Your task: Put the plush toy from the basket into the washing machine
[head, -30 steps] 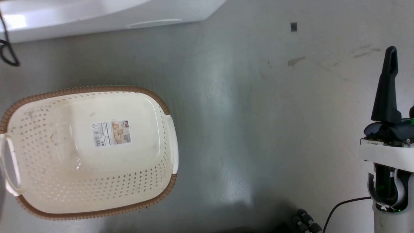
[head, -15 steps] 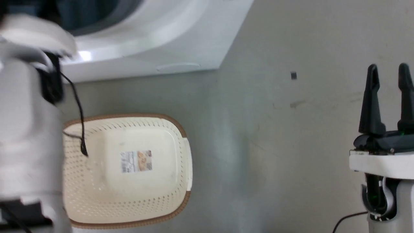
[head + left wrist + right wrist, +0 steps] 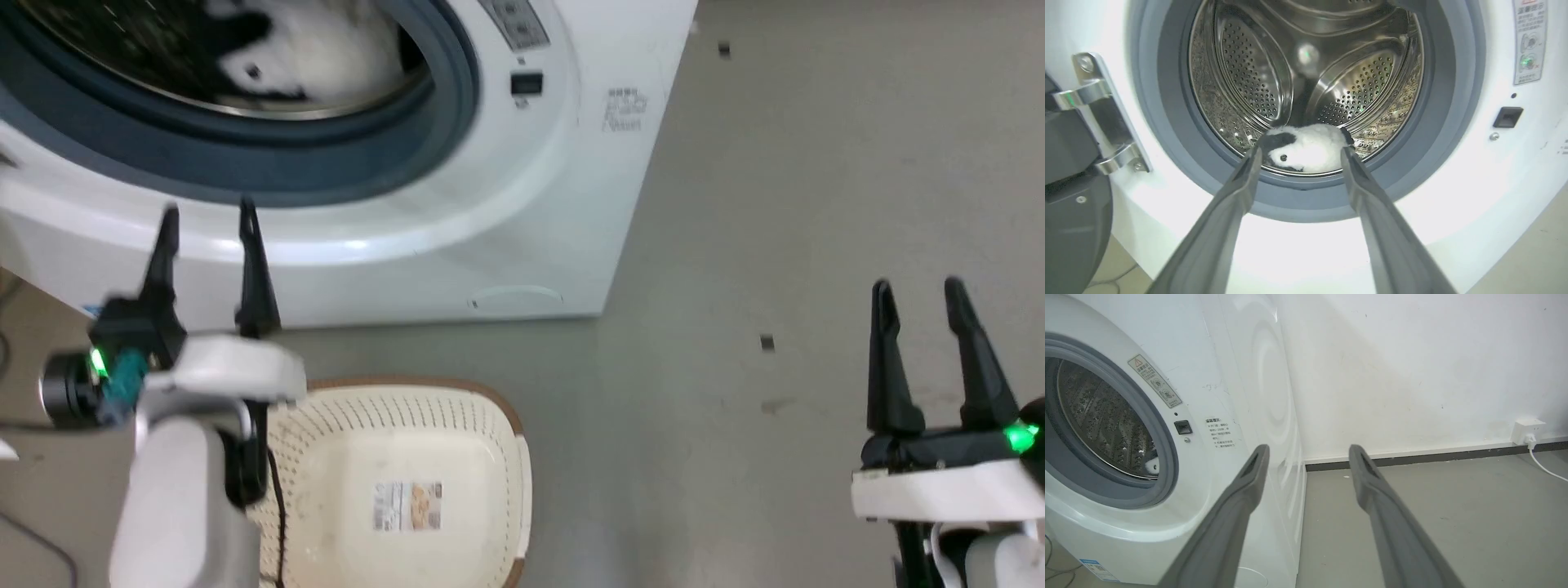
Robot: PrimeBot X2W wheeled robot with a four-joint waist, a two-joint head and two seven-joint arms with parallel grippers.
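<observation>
Left wrist view confirms the plush toy (image 3: 1310,149) lying at the front lip of the steel drum (image 3: 1249,73) inside the washing machine (image 3: 1474,183), and I note my left gripper (image 3: 1301,152) spread wide before the porthole, holding nothing. Head view puts the basket (image 3: 510,433) on the floor (image 3: 735,204) just in front of the washing machine, its paper label (image 3: 406,506) showing on the bottom. My right gripper (image 3: 916,286) hangs well to the right above the floor, fingers fully apart and empty.
</observation>
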